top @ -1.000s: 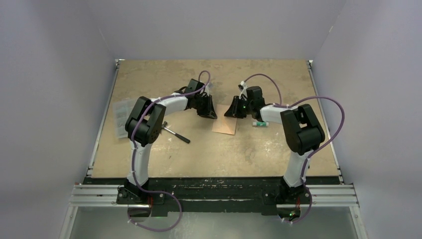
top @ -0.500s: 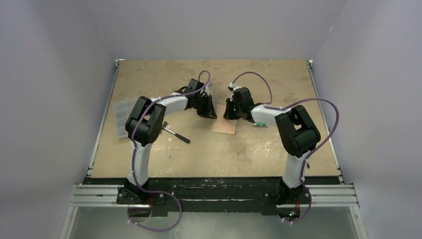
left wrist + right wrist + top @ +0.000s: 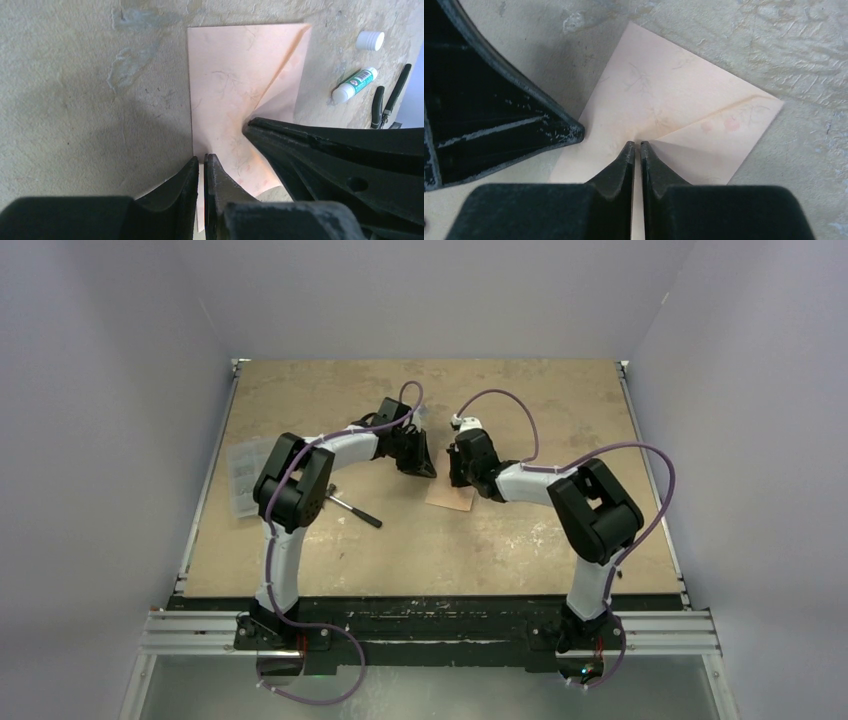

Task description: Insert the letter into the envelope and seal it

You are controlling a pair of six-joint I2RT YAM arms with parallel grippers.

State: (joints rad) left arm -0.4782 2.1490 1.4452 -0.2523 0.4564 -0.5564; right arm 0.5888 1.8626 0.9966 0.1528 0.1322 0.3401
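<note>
The salmon-pink envelope [image 3: 240, 85] lies flat on the table with its triangular flap folded down over its body; it also shows in the top view [image 3: 450, 498] and the right wrist view [image 3: 684, 105]. The letter is hidden from every view. My left gripper [image 3: 201, 162] is shut, and its tips rest at the envelope's left edge. My right gripper [image 3: 634, 146] is shut, and its tips rest on the envelope at the point of the folded flap. In the top view the left gripper [image 3: 425, 468] and the right gripper [image 3: 456, 478] stand close together over the envelope.
A glue stick [image 3: 354, 85], its white cap [image 3: 370, 40] and black pliers [image 3: 390, 97] lie just right of the envelope. A clear compartment box [image 3: 243, 475] and a black-handled tool [image 3: 352, 510] lie to the left. Grey walls enclose the table.
My right gripper has turned in place over the envelope, staying close to the left gripper. The left arm has stayed in place.
</note>
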